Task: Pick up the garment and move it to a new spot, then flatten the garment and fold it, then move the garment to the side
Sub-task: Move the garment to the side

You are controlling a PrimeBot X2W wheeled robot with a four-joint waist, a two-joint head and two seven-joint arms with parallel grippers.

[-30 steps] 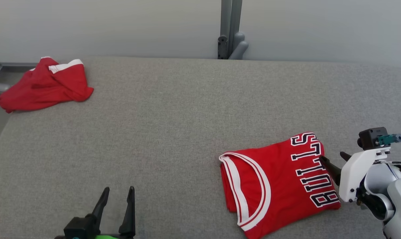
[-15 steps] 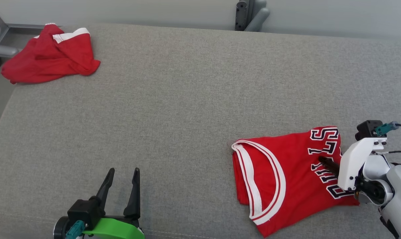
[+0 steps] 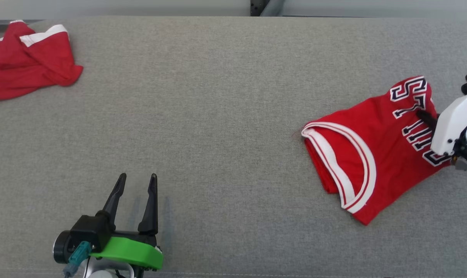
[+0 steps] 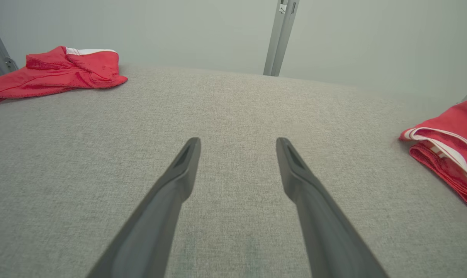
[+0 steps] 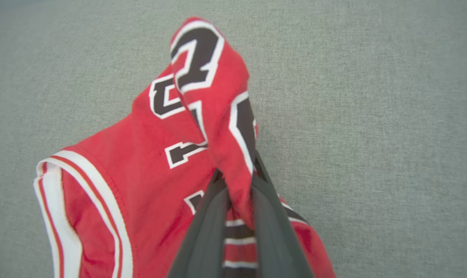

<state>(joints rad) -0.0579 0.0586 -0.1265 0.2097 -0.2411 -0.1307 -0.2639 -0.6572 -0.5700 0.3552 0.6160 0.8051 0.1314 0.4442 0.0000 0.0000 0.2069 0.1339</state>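
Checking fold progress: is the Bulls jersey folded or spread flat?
Folded. The jersey lies in stacked layers, seen edge-on in the left wrist view; the right claw pinches up a ridge by the lettering.

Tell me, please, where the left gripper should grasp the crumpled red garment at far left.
Probably the raised fold beside the white band of the crumpled garment, with the left gripper coming from above, jaws across the ridge: cloth bunches there, while its edges lie flat.
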